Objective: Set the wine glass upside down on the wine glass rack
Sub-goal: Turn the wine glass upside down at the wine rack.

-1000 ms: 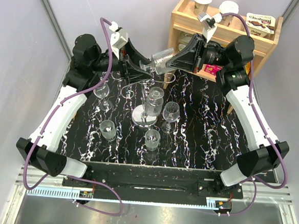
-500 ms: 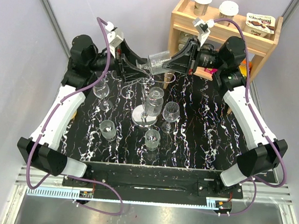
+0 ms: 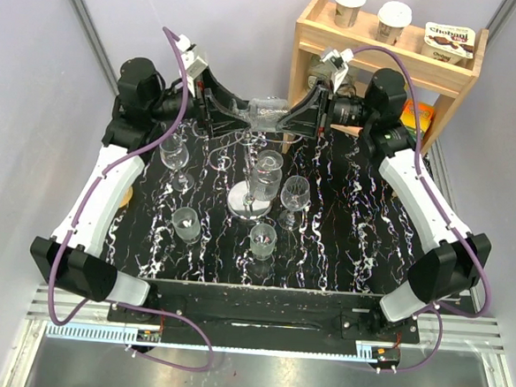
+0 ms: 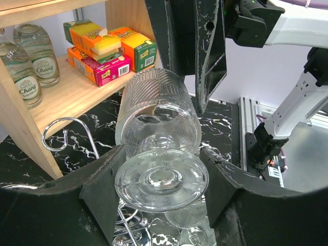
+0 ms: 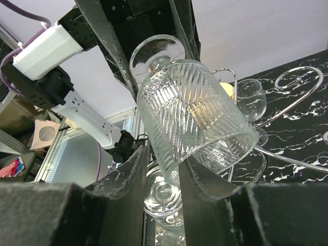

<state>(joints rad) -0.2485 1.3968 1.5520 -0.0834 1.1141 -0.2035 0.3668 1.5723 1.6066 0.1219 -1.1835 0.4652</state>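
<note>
Over the marbled table the wine glass is clamped by its foot in the left end effector, the right end effector parted at its bowl.

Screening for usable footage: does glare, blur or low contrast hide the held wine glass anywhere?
Top external: the wine glass is faint and hard to separate from its background. Left wrist: sharp, evenly lit. Right wrist: bright glints across its cut bowl, outline still readable.
</note>
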